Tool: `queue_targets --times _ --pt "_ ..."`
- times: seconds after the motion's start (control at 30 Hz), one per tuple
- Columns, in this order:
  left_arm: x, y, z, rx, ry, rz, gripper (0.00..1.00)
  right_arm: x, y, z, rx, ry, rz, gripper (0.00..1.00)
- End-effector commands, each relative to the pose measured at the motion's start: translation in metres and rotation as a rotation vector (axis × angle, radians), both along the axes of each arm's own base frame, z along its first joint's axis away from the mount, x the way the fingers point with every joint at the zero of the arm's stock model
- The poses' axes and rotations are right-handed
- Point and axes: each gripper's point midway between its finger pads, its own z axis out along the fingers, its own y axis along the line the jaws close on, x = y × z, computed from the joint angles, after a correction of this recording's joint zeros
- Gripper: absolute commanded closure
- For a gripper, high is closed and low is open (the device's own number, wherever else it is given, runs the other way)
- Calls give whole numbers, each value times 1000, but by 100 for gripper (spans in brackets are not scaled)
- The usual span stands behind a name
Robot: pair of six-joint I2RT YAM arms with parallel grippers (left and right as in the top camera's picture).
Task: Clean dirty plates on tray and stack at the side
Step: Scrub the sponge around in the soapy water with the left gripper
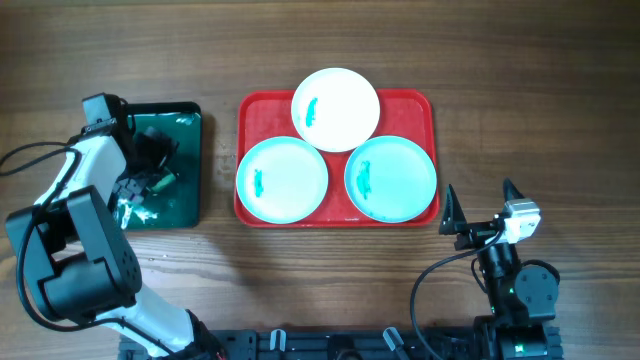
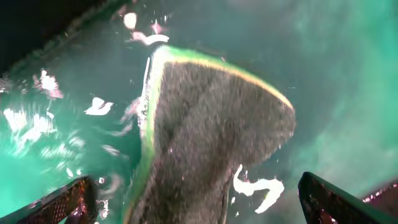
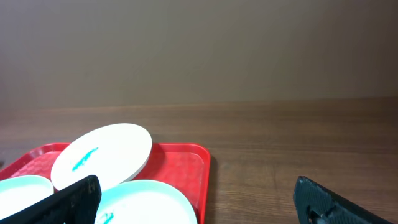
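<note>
The red tray (image 1: 400,101) holds three plates, each with a teal smear: a white plate (image 1: 336,108) at the back, a turquoise plate (image 1: 282,180) front left and a turquoise plate (image 1: 392,178) front right. The white plate (image 3: 102,154) leans on the tray's back rim. My left gripper (image 1: 150,165) is open over the dark green tray (image 1: 185,195); a green-edged dark sponge (image 2: 205,143) lies in shallow water between its fingers (image 2: 199,205). My right gripper (image 1: 480,205) is open and empty, right of the red tray (image 3: 183,168).
The dark green tray holds water with white foam flecks (image 2: 264,190). Bare wooden table (image 1: 560,120) lies right of the red tray and along the front. A cable (image 1: 25,155) runs at the far left.
</note>
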Motion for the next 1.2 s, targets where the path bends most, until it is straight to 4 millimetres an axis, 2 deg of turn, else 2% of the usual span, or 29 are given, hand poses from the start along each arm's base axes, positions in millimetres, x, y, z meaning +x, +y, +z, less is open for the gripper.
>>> queue_targets --times 0.0,0.03,0.1,0.13,0.27,0.3,0.33,0.4,0.67,0.73,0.9,0.97,1.0,1.1,1.13,1.17 --pt "-16 2 -25 11 75 9 20 0 -1 0 -8 -3 -9 0" --pt "-16 2 -25 11 75 9 38 0 -1 0 -9 -3 -9 0" --pt "-17 2 -25 10 76 9 80 0 -1 0 -8 -3 -9 0" --pt "-17 2 -25 10 76 9 96 0 -1 0 -8 -3 -9 0" --pt "-16 2 -25 11 75 9 96 0 -1 0 -9 -3 -9 0" --pt "-16 2 -25 11 73 9 92 0 -1 0 -8 -3 -9 0" --pt "-15 2 -25 12 70 10 73 0 -1 0 -8 -3 -9 0" --pt "-12 4 -24 17 55 10 0 0 -1 0 -8 -3 -9 0" --pt "14 13 -17 58 -53 12 0 0 -1 0 -8 -3 -9 0" --pt "16 20 -16 92 -58 22 3 0 -1 0 -8 -3 -9 0" --pt "13 30 -15 148 -42 39 69 0 -1 0 -8 -3 -9 0" --pt "13 30 -15 148 -43 39 92 0 -1 0 -8 -3 -9 0" --pt "13 30 -15 148 -42 39 96 0 -1 0 -8 -3 -9 0" --pt "9 28 -16 142 -25 38 96 0 -1 0 -8 -3 -9 0" --pt "7 27 -17 139 -16 37 87 0 -1 0 -8 -3 -9 0" --pt "5 27 -18 136 -6 37 60 0 -1 0 -8 -3 -9 0"
